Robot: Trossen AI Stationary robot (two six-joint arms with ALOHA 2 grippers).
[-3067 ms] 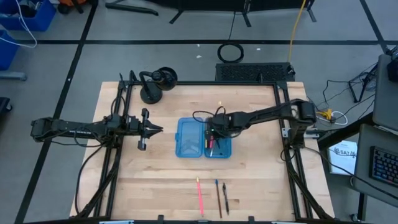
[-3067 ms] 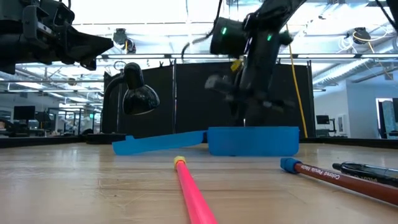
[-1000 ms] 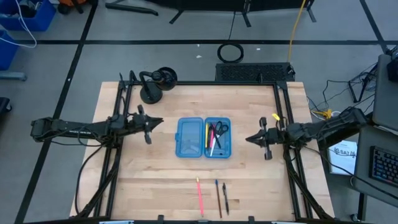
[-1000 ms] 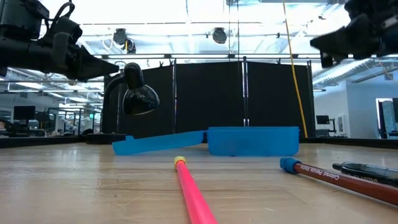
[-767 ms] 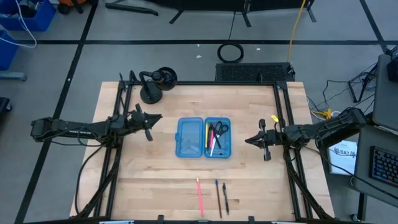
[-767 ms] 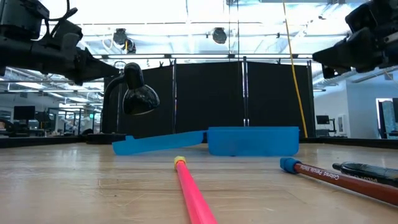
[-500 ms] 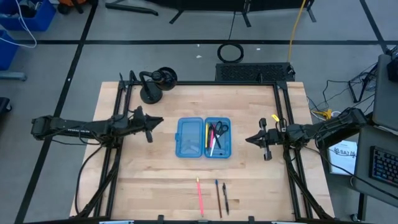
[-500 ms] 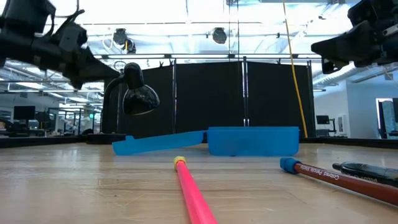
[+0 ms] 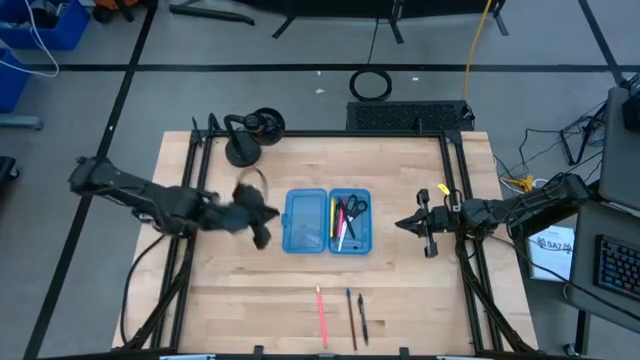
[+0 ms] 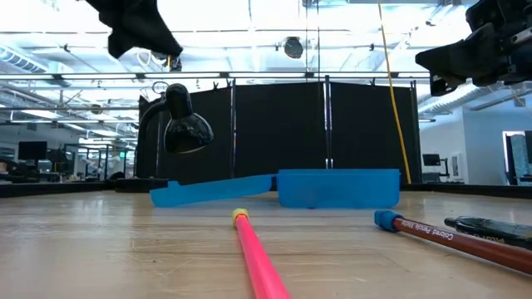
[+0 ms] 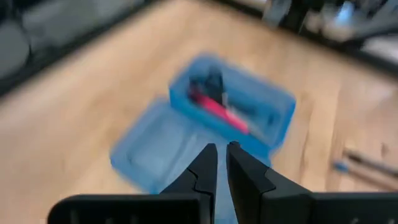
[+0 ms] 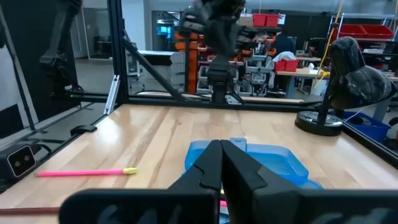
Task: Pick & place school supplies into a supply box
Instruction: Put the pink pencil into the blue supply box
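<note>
My left gripper (image 9: 262, 236), fingers nearly together and holding nothing, hangs just beside the translucent blue plastic hinged case (image 9: 328, 221), on its empty lid side. My right gripper (image 9: 427, 240), closed and empty, waits on the other side. I judge that the next pick is the pink pencil (image 9: 321, 314) (in front of the case), so I must descend there.

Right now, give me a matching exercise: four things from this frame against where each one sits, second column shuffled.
Things:
1. scissors
2. pink pencil
3. desk lamp
4. right gripper

Places:
A. near edge of the table, outside the case
B. right of the supply box, fingers shut
C. far left corner of the table
D. inside the box's right half

Pairs: 1-D, 2-A, 3-C, 4-B
</note>
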